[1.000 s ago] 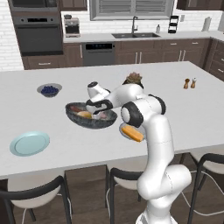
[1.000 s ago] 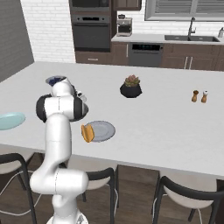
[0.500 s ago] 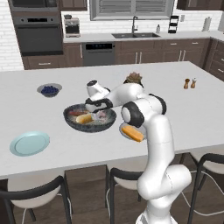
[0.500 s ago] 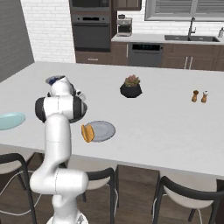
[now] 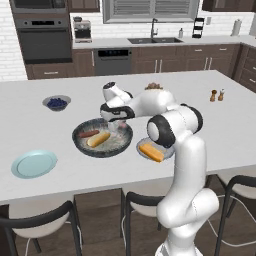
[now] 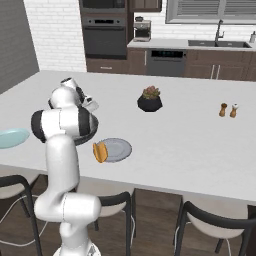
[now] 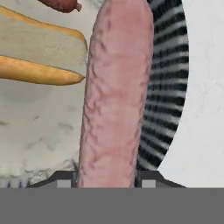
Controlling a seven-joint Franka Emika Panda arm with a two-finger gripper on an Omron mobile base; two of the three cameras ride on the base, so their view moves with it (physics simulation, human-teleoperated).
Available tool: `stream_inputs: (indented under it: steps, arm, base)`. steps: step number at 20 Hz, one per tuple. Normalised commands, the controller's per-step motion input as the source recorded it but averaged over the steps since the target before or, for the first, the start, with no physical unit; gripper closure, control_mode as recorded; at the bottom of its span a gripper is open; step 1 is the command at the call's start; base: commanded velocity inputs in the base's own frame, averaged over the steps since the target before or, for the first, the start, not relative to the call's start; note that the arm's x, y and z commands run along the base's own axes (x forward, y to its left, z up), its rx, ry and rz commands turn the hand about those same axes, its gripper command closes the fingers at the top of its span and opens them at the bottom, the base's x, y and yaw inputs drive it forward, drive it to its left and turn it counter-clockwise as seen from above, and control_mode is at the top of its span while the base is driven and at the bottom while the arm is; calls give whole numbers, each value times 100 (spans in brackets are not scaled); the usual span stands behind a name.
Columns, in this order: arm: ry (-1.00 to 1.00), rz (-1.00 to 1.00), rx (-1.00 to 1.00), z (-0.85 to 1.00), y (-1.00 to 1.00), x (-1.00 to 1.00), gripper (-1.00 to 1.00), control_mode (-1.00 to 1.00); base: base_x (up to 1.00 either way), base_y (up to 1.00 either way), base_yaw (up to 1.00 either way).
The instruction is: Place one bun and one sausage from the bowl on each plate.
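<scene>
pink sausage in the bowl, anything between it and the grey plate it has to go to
Nothing visible blocks the way. The gripper is shut on the pink sausage inside the bowl. The grey plate sits just beside the bowl; only the orange bun lies on it, at its near edge.

Pale pink, wrinkly sausage (image 7: 114,96) right between the dark fingers (image 7: 148,178), with a yellow-tan bun (image 7: 39,54), cream-grey along its cut face, off to their left and a red-brown sausage (image 7: 61,4) beyond it. The bowl (image 7: 168,83) shows dark grey with black-and-white ribbed stripes on its wall and a speckled beige floor. Off to the side, a bright orange bun (image 5: 151,151) on a grey plate (image 5: 142,145), a light blue-green plate (image 5: 33,163), white tabletop (image 5: 220,130).
</scene>
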Motion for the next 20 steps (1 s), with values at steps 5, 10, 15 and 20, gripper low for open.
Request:
stream_inputs:
  steps: [5,10,15,20]
  arm:
    - [3,-18,18,19,-100,-68,100,-100]
    - [7,-25,36,5,-100,-42,100,-100]
    - [7,-12,27,-3,-100,-11,100,-100]
    - [0,-1,5,-42,-80,0,100,-100]
  base:
    - [0,0,0]
    - [0,0,0]
    - [0,0,0]
    - [0,0,0]
